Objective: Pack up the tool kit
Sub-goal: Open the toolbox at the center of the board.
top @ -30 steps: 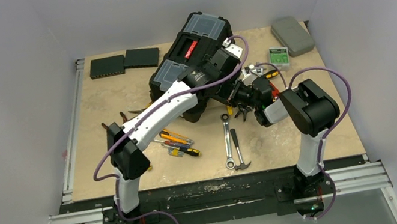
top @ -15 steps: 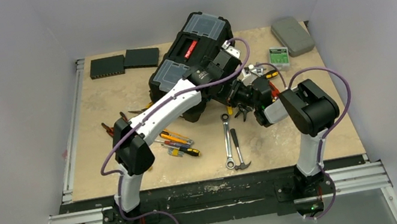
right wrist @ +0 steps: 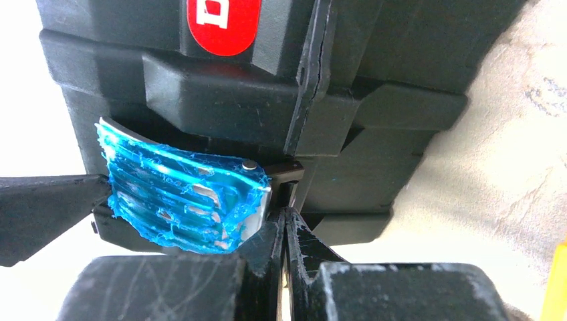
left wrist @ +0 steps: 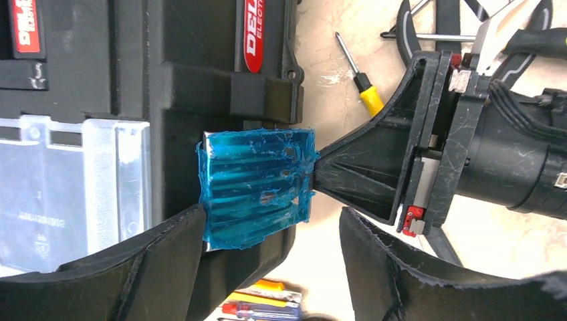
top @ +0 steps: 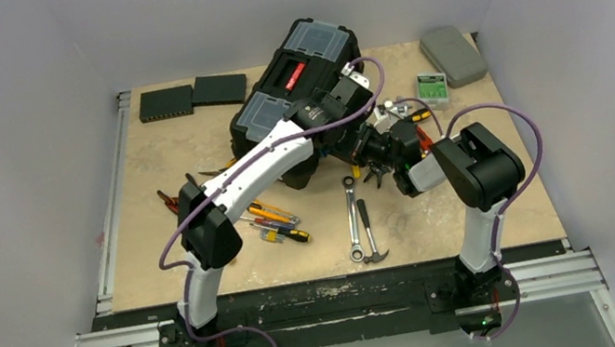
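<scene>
- The toolbox [top: 279, 72] sits toward the far middle of the table [top: 177, 148], turned at an angle. Its lid looks shut. Both arms are crowded onto one latch [left wrist: 257, 187] on its front (the metal one wrapped in blue film).
- The right gripper [right wrist: 286, 231] has its fingers pressed tight together with nothing between them, and the tip is poking the latch's edge. That film looks slick, so my worry is the tip skates off and jabs the box wall instead of levering anything.
- The left gripper [left wrist: 273, 217] is spread wide and holding nothing. One finger [right wrist: 47, 200] touches the opposite edge of the latch. If the latch swings that way, I'd guess it hits the finger and jams.
- The two grippers are basically nose to nose. Any overshoot from either one and they bump.
- Nothing is pinning the box down. A sideways shove on the latch could spin or slide the whole thing rather than pop it.
- The wrench [top: 353, 222], hammer [top: 370, 237] and screwdrivers [top: 276, 221] lie loose on the near side. A sliding box or a swinging elbow could scatter them and make picking them up harder.
</scene>
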Motion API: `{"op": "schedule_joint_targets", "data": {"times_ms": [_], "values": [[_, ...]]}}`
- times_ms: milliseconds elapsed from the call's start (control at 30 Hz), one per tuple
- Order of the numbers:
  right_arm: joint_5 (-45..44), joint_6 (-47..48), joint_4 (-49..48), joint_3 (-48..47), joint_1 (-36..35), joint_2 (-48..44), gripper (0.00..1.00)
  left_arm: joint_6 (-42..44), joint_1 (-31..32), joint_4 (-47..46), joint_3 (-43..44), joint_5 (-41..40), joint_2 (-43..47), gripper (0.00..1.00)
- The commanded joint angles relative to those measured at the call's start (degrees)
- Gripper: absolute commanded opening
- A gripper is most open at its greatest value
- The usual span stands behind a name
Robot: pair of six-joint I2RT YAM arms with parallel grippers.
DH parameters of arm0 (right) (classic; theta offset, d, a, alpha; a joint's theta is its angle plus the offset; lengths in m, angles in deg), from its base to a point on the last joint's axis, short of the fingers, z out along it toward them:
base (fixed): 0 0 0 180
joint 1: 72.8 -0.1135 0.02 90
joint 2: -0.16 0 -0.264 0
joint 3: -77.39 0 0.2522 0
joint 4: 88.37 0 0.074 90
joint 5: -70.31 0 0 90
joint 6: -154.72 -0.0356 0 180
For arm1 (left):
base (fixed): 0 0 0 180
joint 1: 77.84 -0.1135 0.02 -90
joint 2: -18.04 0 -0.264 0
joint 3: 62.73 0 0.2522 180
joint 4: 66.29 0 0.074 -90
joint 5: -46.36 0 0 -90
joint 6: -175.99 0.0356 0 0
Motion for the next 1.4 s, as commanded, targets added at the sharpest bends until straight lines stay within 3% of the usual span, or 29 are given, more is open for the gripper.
{"op": "schedule_joint_targets", "data": {"times_ms": [0,300,467,967,1133,1233,1367], "values": [[0.39,1.0,-2.24,-1.59,-0.66,-0.4,0.0,-4.77,-2.71,6.1,1.71,4.27,-1.51,0.71],[0.05,2.15,-0.33,-1.59,-0.66,-1.06,0.0,-9.52,-8.7,-2.79,-5.42,32.65,4.23,0.69],[0.26,2.39,0.14,-1.72,-0.67,-1.23,0.0,-11.5,-10.98,-7.42,-8.48,41.49,6.43,0.68],[-2.97,6.62,15.18,-6.19,-1.28,-4.12,0.0,-4.78,-13.66,-3.95,-7.93,27.74,21.41,0.69],[-5.97,8.79,23.15,-6.64,-1.47,-5.62,0.0,-5.59,-23.24,-7.3,-13.15,28.33,24.71,0.81],[-6.13,8.55,22.22,-6.02,-1.47,-4.58,0.0,-7.82,-28.88,-14.14,-18.14,33.05,25.38,0.92],[-4.64,7.08,18.44,-5.64,-1.47,-2.17,0.0,-10.69,-35.73,-20.72,-22.45,39.67,22.76,0.95]]}}
